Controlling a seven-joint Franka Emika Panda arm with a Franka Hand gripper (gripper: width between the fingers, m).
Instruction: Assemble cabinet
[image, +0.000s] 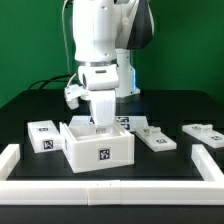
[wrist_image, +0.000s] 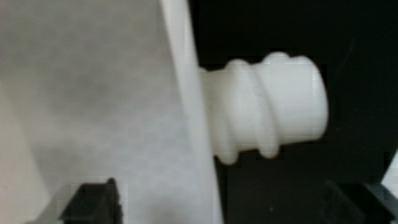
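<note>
Exterior view: the end effector (image: 103, 122) hung down into the cabinet (image: 100, 150), which sat on the tabletop (image: 25, 110) directly beneath it. The cabinet's open side faced up and a tagged face was turned toward the camera. It looked nearly square, so no long axis could be told.

Wrist view: the end effector (wrist_image: 231, 205) was spread wide, its fingertips (wrist_image: 93, 200) straddling a cabinet wall (wrist_image: 107, 90), gripping nothing. A ribbed knob (wrist_image: 276, 105) jutted sideways from that wall.

the cabinet (image: 100, 148), a white box (square tag (image: 104, 155) on its front face), stands upright centre-scene.
</note>
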